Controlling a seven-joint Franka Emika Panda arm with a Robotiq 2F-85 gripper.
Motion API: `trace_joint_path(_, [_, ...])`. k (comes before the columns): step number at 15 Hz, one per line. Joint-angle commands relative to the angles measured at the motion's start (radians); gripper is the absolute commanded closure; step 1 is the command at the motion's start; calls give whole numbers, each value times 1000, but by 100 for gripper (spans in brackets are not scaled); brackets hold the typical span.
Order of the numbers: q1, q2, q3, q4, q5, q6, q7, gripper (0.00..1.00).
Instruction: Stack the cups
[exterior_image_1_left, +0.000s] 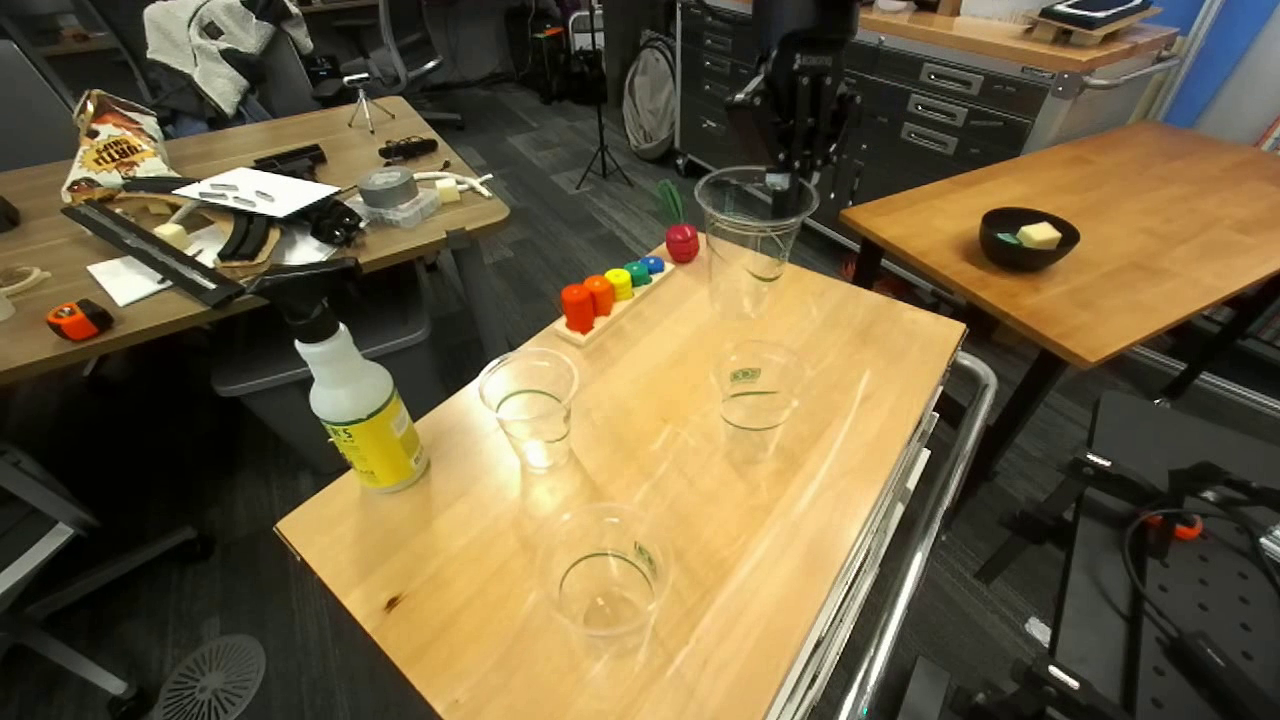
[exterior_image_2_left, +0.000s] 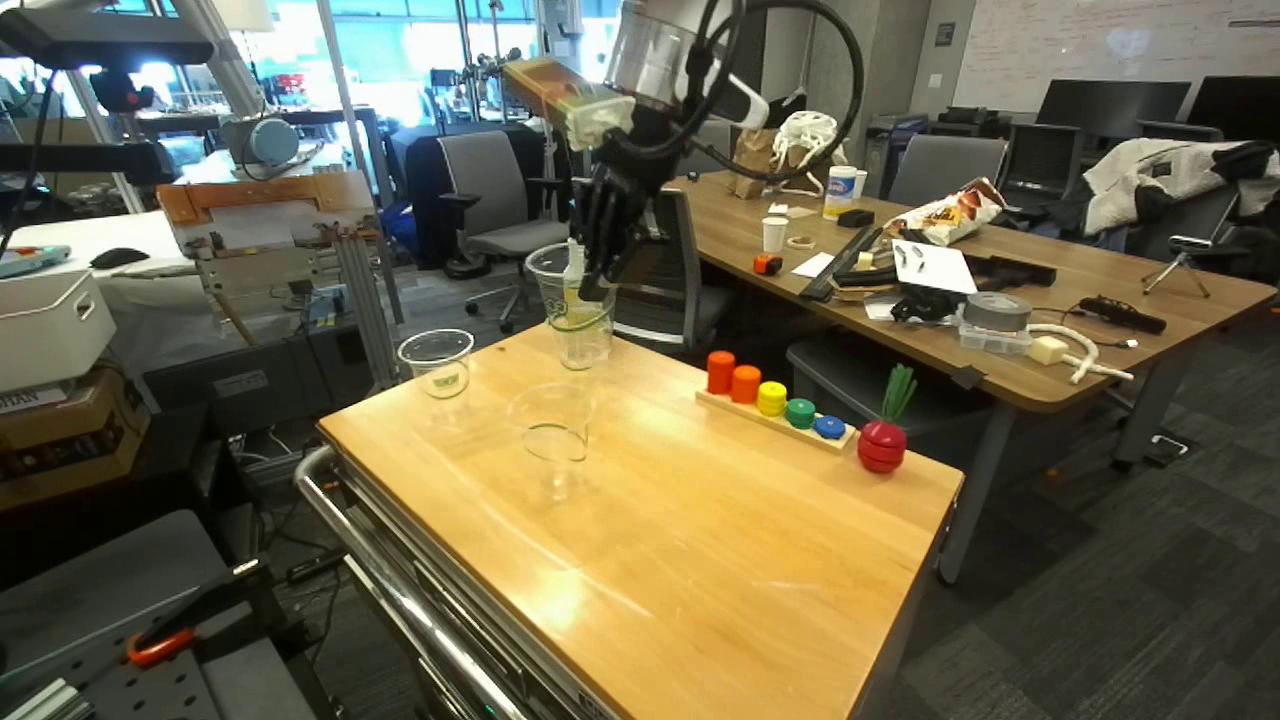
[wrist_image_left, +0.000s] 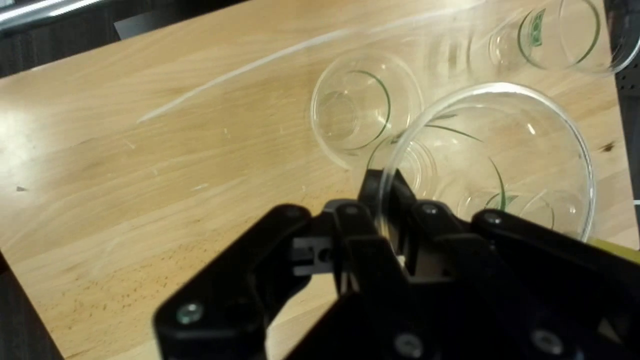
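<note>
The claw (wrist_image_left: 385, 192) pinches a clear, tapered plastic cup (wrist_image_left: 495, 155).

- The pale Panda arm (exterior_image_2_left: 650, 62) slants down from the top edge in an exterior view.
- The black Robotiq gripper (wrist_image_left: 385, 191) points downward in both exterior views.
- Its fingers (wrist_image_left: 370, 186) are pinched nearly together at the tips in the wrist view.
- Dark linkages (wrist_image_left: 235, 270) spread to either side behind them, entering from that view's lower edge.
</note>
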Motion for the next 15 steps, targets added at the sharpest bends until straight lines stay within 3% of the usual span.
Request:
trace_joint_path(1, [18,-137,4,-107,-4,-36,13,95])
trace_joint_path(8, [32,-112,9,-161,22,-23,-49,95])
trace_joint_path(15, [27,1,16,-151,80,126,-144,96])
